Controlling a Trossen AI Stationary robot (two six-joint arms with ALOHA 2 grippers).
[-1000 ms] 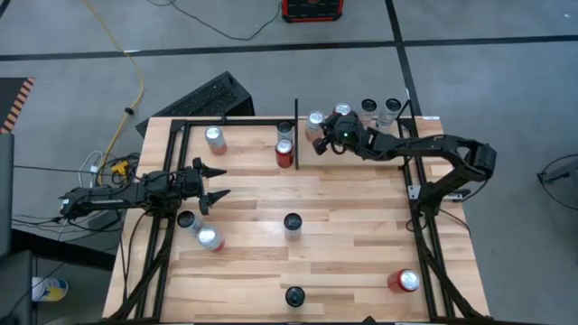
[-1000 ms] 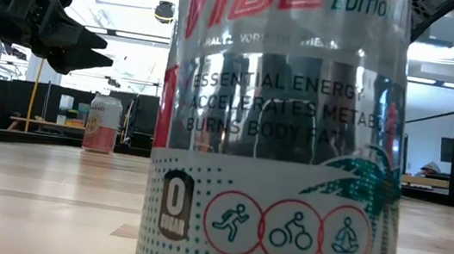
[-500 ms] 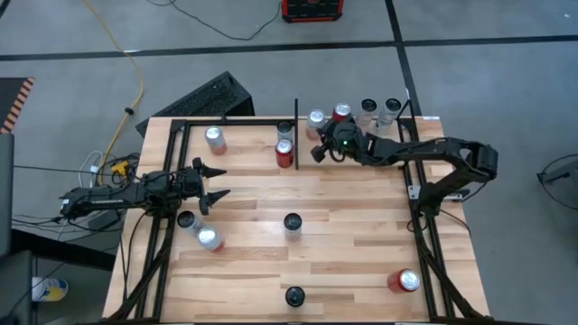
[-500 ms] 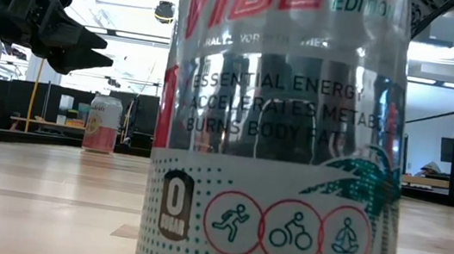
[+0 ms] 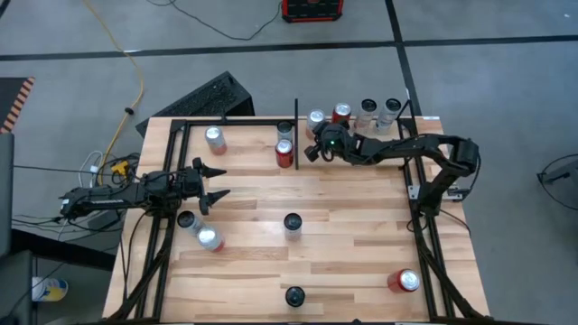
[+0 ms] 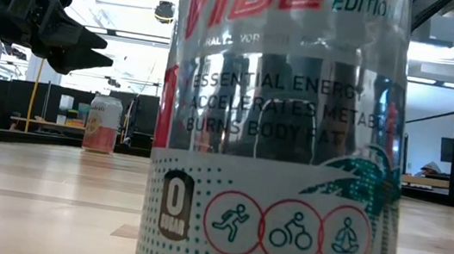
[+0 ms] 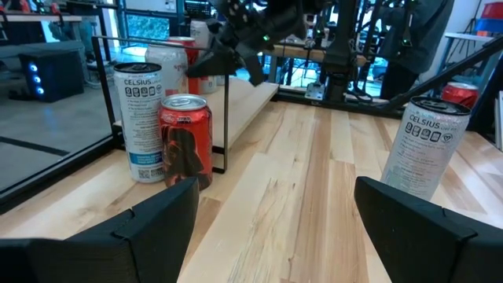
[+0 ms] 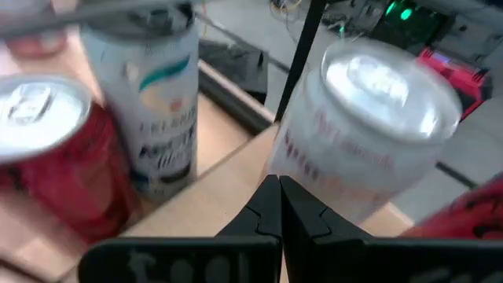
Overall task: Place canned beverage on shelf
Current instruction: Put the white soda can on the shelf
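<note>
Right pincer (image 5: pixel 310 153) empty, fingers shut near the shelf (image 5: pixel 361 135) cans; spread it before you reach for a can.

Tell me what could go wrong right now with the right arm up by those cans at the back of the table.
The right gripper, shut and empty, sits close beside the silver can and near the red can across the black divider bar; a sideways sweep might tip one. The cans on the shelf stand crowded, so one fall could topple neighbours. The left gripper waits open, well clear.
</note>
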